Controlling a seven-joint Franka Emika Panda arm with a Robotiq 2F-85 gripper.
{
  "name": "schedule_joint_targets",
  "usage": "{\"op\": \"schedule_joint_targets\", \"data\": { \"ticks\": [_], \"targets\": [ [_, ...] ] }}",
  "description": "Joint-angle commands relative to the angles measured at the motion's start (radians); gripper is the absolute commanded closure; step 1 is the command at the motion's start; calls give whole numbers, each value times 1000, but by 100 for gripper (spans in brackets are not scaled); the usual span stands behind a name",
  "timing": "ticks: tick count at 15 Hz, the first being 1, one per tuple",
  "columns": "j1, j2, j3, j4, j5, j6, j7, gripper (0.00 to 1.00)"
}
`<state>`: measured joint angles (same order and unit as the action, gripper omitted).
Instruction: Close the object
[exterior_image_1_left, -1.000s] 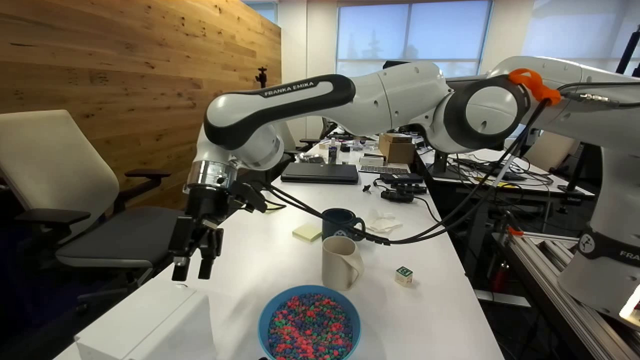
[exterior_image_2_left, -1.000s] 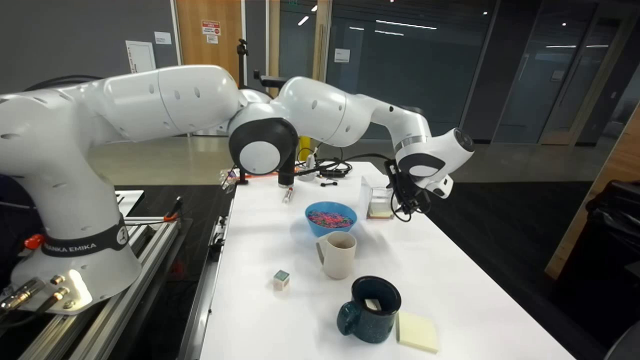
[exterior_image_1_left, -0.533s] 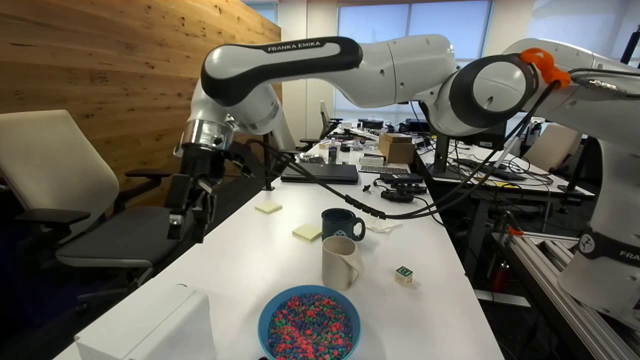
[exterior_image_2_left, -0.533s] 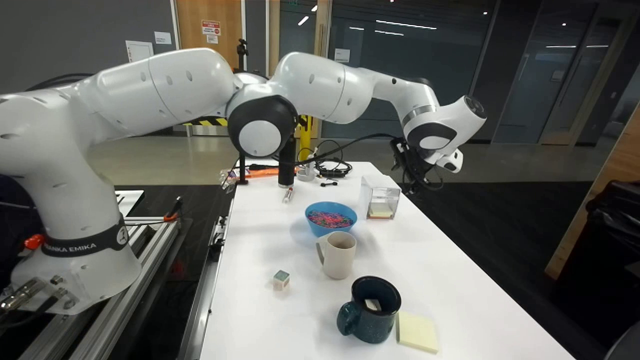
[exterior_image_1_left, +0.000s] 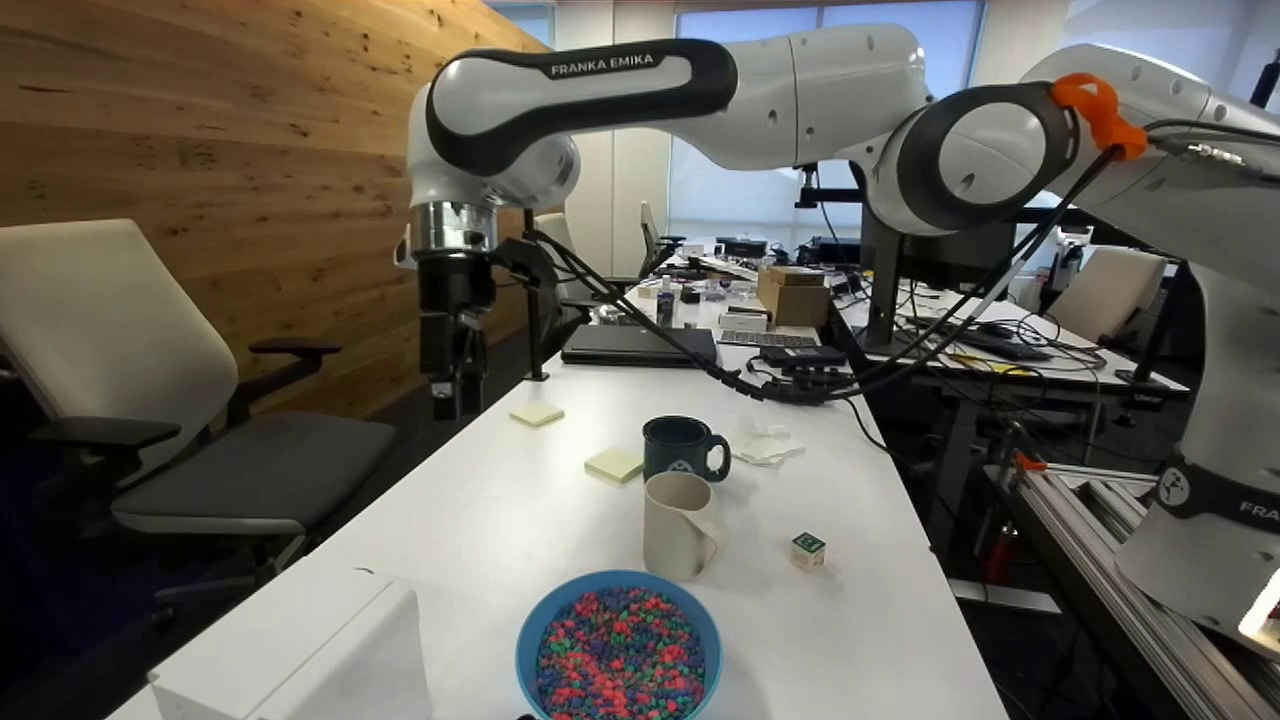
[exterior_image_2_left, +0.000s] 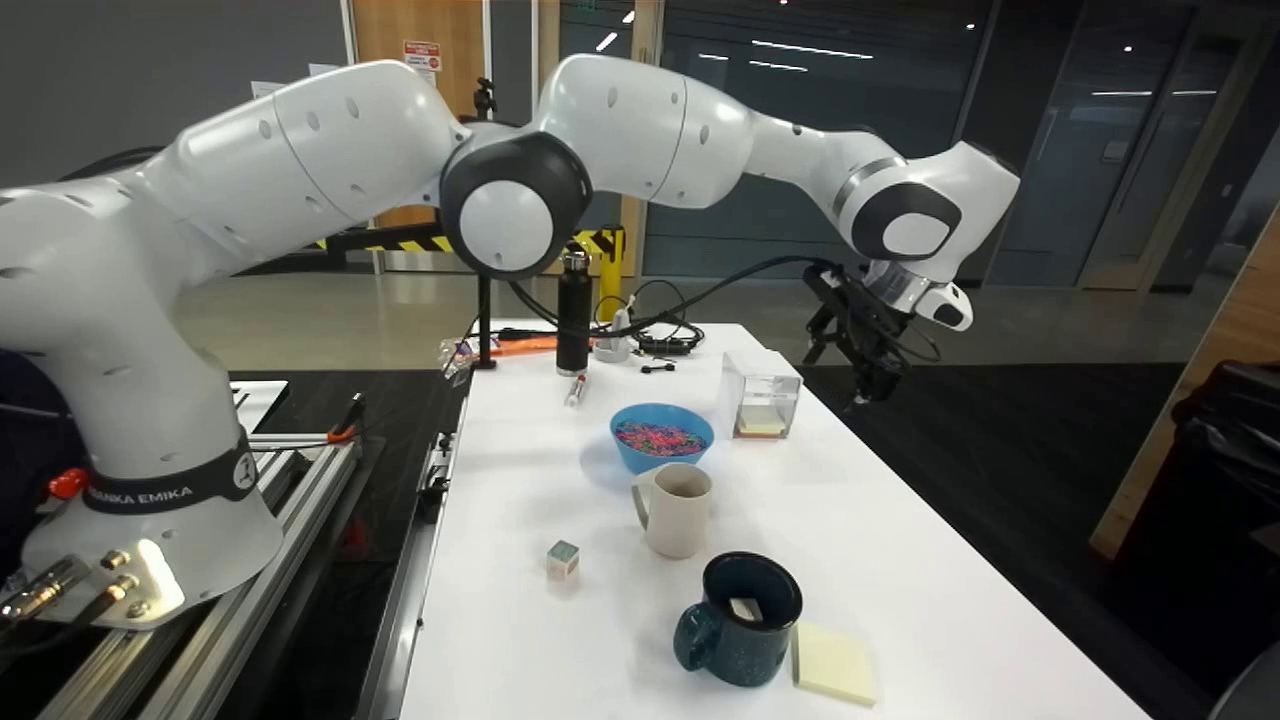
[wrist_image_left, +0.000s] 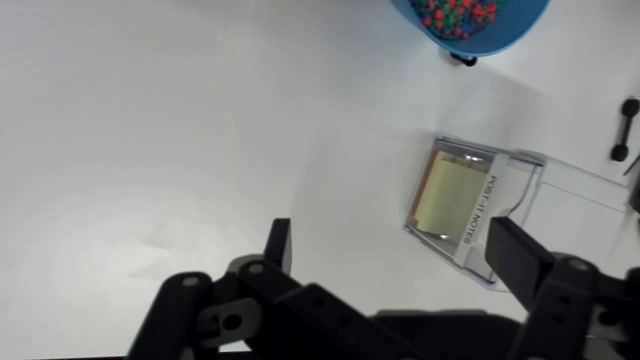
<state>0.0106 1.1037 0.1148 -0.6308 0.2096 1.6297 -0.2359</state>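
The object is a low box with a clear front and a whitish top. It stands near the table's edge at the lower left in an exterior view (exterior_image_1_left: 285, 640) and beyond the blue bowl in an exterior view (exterior_image_2_left: 762, 395). In the wrist view the box (wrist_image_left: 575, 205) shows a "POST-IT NOTES" strip and yellow notes behind the clear front. Its top looks flat with a seam across it, and no raised flap shows. My gripper (wrist_image_left: 397, 245) is open and empty, its fingers wide apart. The gripper (exterior_image_1_left: 458, 395) hangs well above table height, apart from the box.
The blue bowl of coloured sprinkles (exterior_image_1_left: 618, 650) stands beside the box. A beige mug (exterior_image_1_left: 672, 530), a dark mug (exterior_image_1_left: 668, 440), a small cube (exterior_image_1_left: 807, 552) and a yellow note pad (exterior_image_1_left: 614, 465) are on the table. A chair (exterior_image_1_left: 250, 490) stands beside the table.
My gripper has risen from just above the box and moved away from it along the table's edge. The box has not moved, and its top looks the same.
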Motion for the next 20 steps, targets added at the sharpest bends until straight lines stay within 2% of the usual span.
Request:
{"op": "schedule_joint_targets", "data": {
  "ticks": [1,4,9,15,16,20],
  "targets": [
    [6,-57,-58,-95,-46,40,23,0],
    [17,-83,-99,-149,-37,149,70,0],
    [29,-160,-106,-299,-15,296,119,0],
    [44,-296,-102,-538,-13,370,117,0],
    [30,-321,-75,-574,-39,378,124,0],
    [28,-406,-68,-712,-37,421,121,0]
  ]
}}
